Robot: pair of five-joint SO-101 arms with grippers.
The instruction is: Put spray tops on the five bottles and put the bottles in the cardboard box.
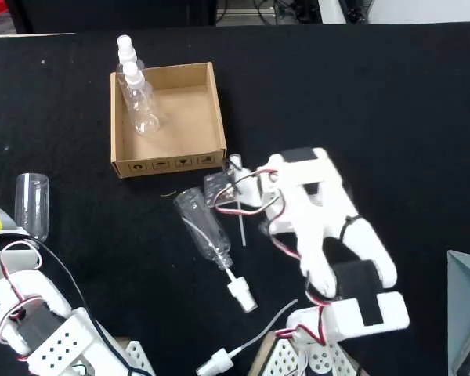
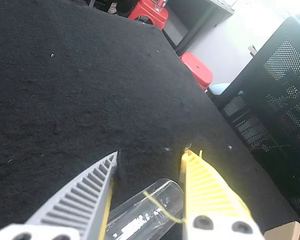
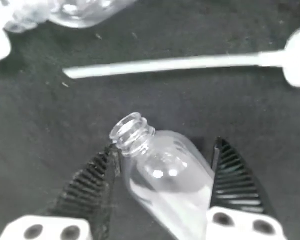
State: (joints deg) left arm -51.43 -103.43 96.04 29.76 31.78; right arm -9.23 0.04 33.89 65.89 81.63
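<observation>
An uncapped bottle [image 3: 165,185] is held in the part-closed right gripper [image 3: 166,146], its open neck pointed away from the wrist. A spray top [image 3: 190,62] is laid crosswise on the table [image 1: 376,117] just beyond that neck. A clear container stands by the empty left gripper [image 2: 150,155], well apart.
</observation>
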